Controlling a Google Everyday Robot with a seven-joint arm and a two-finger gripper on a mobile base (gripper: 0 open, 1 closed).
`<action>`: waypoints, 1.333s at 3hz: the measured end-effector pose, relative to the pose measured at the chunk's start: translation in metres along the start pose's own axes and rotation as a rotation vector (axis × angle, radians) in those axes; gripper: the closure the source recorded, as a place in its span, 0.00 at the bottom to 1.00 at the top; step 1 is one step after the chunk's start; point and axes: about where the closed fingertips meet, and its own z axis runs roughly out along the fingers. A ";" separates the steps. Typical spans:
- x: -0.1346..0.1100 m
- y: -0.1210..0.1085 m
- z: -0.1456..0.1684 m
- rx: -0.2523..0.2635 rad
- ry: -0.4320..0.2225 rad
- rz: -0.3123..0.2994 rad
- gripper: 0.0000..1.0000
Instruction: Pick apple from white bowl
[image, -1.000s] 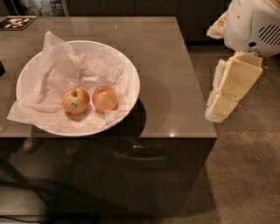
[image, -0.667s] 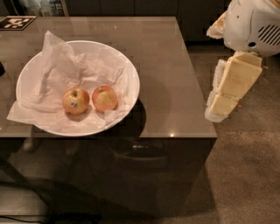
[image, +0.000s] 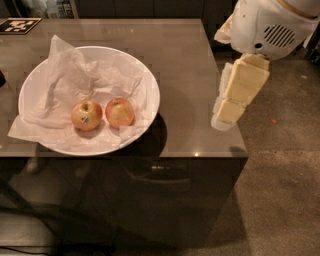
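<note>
The white bowl (image: 151, 86) sits on the left half of a grey-brown table, lined with crumpled white paper (image: 75, 80). Two apples lie side by side in its front part. The apple (image: 86, 115) is the left one, yellow-orange with a small dark sticker facing me. A redder apple (image: 120, 112) without a sticker touches or nearly touches its right side. My gripper (image: 223, 119) hangs pointing down at the table's right edge, well to the right of the bowl and clear of it, holding nothing.
The table (image: 190, 60) ends well to the right of the bowl, at a front right corner (image: 245, 155). A black-and-white marker tag (image: 19, 25) lies at the back left. Bare floor (image: 285, 165) lies to the right. The arm's white housing (image: 270, 25) is above the gripper.
The gripper and arm have shifted a little to the left, from beside the table to over its right edge. The bowl and apples have not moved.
</note>
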 end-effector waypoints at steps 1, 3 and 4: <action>-0.031 -0.001 0.007 -0.058 -0.028 -0.039 0.00; -0.066 0.002 0.018 -0.099 -0.072 -0.091 0.00; -0.085 0.003 0.039 -0.122 -0.111 -0.109 0.00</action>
